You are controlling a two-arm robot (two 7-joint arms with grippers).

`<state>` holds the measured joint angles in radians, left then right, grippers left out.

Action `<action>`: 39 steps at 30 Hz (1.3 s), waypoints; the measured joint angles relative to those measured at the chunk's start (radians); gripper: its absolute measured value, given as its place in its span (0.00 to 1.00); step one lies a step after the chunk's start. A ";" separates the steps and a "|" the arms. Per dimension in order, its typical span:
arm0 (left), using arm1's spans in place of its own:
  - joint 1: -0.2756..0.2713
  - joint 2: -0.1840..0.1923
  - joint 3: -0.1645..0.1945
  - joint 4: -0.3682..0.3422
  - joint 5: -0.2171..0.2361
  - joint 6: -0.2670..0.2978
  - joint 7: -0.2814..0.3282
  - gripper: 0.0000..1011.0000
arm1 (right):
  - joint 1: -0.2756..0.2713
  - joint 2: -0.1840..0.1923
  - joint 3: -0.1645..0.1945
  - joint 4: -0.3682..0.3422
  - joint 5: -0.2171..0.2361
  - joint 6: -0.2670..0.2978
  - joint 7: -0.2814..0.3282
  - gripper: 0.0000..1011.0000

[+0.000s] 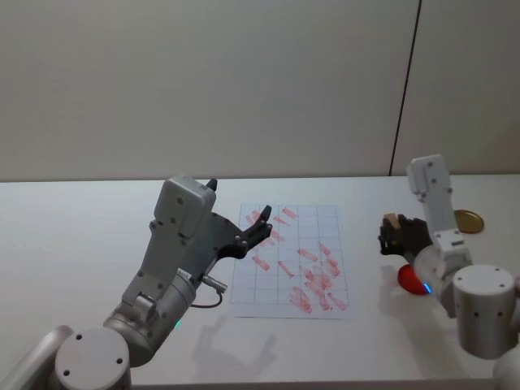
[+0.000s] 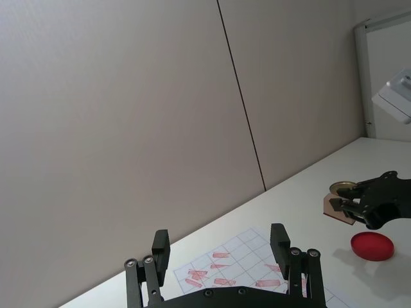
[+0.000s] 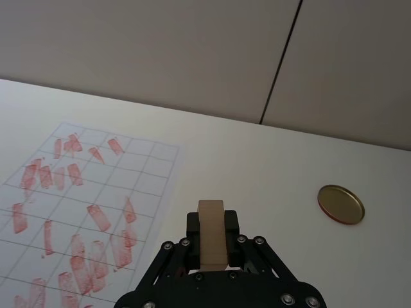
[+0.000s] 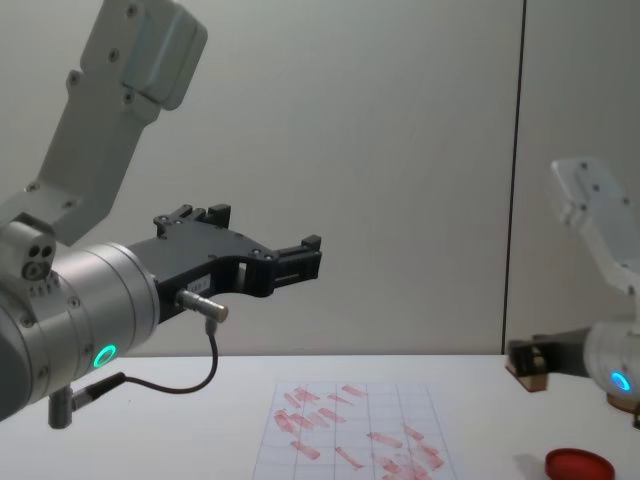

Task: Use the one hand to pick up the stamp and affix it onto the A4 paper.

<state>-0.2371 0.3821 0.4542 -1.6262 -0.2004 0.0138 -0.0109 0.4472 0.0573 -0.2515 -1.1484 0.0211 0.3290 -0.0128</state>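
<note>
1. The right gripper (image 1: 396,233) is clamped on the stamp (image 1: 392,221), a small tan wooden block. In the head view it sits right of centre, lifted off the table (image 1: 81,244). In the right wrist view the stamp (image 3: 211,232) stands upright between the two black fingers, low in the middle of the frame.

2. The red ink pad (image 1: 413,280) lies on the table just below and to the right of that gripper in the head view, partly hidden by the arm. The gold disc (image 1: 469,221) rests farther toward the right edge.

3. The A4 paper (image 1: 329,215) lies flat in the middle of the head view, to the left of the held stamp and apart from it. Its grid carries many red marks, crowded toward the lower right corner.

4. The left gripper (image 1: 262,221) hangs in the air over the paper's upper left part with its fingers spread wide and nothing between them. It looks idle to me.

5. I judge the pick-up done and the carry toward the ink pad in hand. Next the right arm must lower the stamp onto the red ink pad to ink its face.
</note>
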 joint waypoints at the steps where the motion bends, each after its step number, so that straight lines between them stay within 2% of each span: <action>1: 0.000 0.000 0.000 0.000 0.000 0.000 0.000 0.98 | 0.002 0.001 0.003 0.006 0.002 -0.004 0.000 0.21; 9: 0.000 0.000 0.000 0.000 0.000 0.000 0.000 0.98 | 0.026 0.012 0.032 0.080 0.014 -0.030 -0.002 0.21; 18: 0.000 0.000 0.000 0.000 0.000 0.000 0.000 0.98 | 0.042 0.017 0.047 0.148 0.022 -0.039 0.012 0.21; 39: 0.000 0.000 0.000 0.000 0.000 0.000 0.000 0.98 | 0.023 0.027 0.057 0.185 0.014 -0.024 0.024 0.21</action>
<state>-0.2371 0.3821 0.4542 -1.6262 -0.2004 0.0138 -0.0109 0.4703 0.0845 -0.1948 -0.9639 0.0351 0.3054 0.0112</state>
